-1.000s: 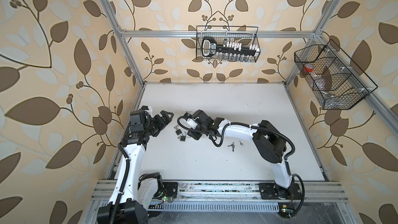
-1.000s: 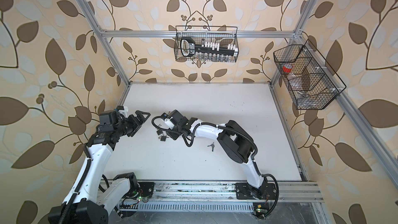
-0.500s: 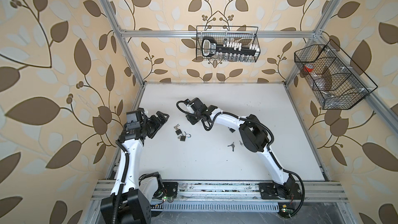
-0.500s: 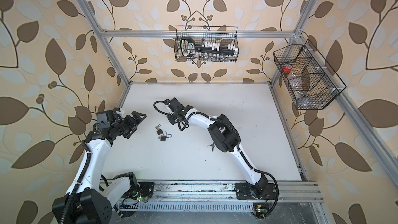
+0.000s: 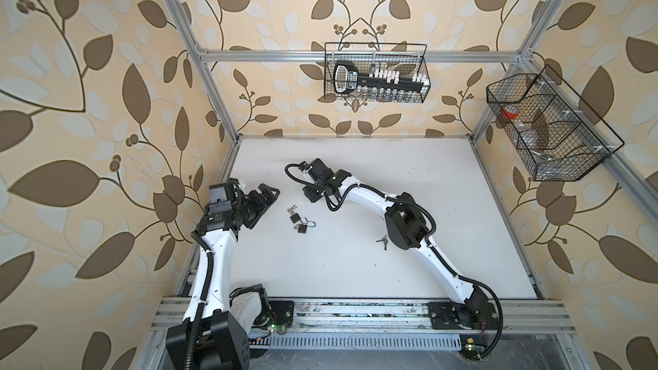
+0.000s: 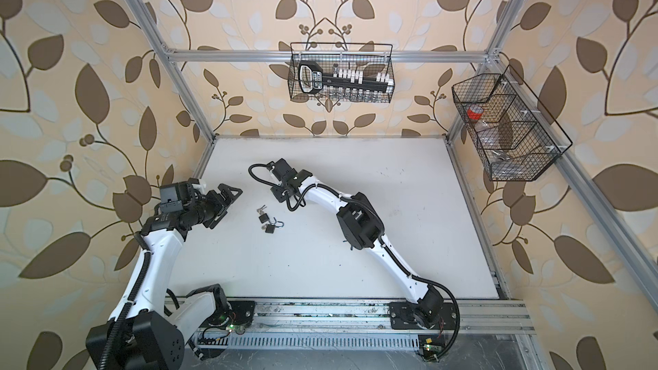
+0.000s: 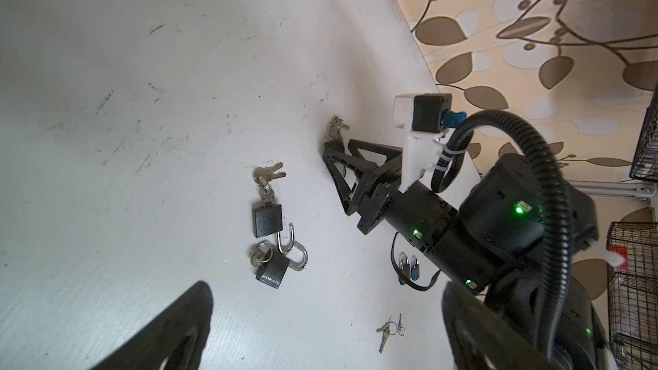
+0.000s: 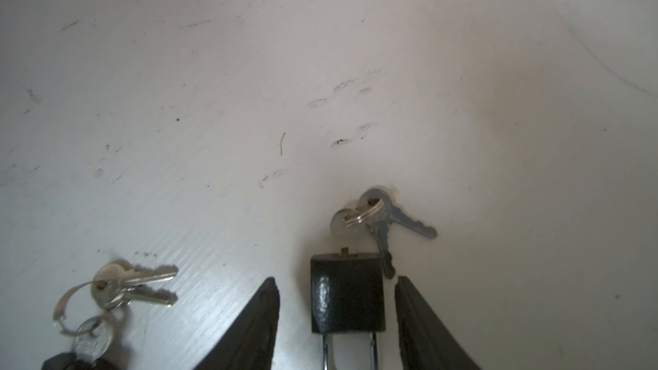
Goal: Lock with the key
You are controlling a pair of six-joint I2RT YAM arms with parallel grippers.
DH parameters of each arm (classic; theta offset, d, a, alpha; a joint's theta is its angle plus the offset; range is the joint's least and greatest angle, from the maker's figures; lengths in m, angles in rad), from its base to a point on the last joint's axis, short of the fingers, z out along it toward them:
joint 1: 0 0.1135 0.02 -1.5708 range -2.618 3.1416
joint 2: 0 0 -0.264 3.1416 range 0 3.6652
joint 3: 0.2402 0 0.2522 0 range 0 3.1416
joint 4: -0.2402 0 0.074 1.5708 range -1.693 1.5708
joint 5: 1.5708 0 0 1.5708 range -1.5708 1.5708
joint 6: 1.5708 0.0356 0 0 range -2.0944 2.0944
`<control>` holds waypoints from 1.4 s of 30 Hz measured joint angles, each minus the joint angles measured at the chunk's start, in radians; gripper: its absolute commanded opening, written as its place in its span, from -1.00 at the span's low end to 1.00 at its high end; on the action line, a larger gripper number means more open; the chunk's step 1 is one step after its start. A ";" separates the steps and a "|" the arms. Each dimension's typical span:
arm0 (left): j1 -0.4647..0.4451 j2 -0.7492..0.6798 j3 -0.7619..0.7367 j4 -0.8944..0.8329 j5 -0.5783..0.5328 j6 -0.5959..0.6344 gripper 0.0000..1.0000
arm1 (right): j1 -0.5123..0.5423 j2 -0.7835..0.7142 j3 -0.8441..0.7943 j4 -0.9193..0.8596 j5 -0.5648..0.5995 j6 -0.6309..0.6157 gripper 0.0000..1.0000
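1. Table: white, scuffed, bounded by aluminium rails and leaf-patterned walls.
2. Back basket: black wire, hung on the far wall, holding a long black holder with white pieces. Side basket: black wire, on the right wall, divided into compartments.
3. Left arm: white and black, standing at the table's left edge. Right arm: reaches from the front rail across the middle to left of centre.
4. Left claw: released, jaws spread wide, just left of the padlocks.
5. Right claw: released. Its fingers flank the first padlock, with a strip of table showing on each side.
6. First padlock: black body, between the right claw's fingers, left of the table's centre. Its shackle legs run out of the wrist view.
7. Second padlock and third padlock: black, lying on the table between the two claws, shackles overlapping.
8. Inserted key: seated in the first padlock's keyway. The spare keys on its ring lie on the table.
9. Loose key ring: beside the right arm's elbow, well apart from the padlocks.
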State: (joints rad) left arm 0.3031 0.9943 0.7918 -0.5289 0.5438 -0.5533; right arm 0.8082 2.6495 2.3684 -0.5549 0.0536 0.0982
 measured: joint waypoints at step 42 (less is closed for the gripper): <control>-0.077 -0.098 0.027 -0.114 -0.113 -0.004 0.98 | -0.002 -0.175 -0.337 0.081 0.003 -0.030 -0.38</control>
State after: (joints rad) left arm 0.2256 0.8959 0.8185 -0.6434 0.4309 -0.5575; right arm 0.8062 2.4744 2.0315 -0.4736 0.0563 0.0681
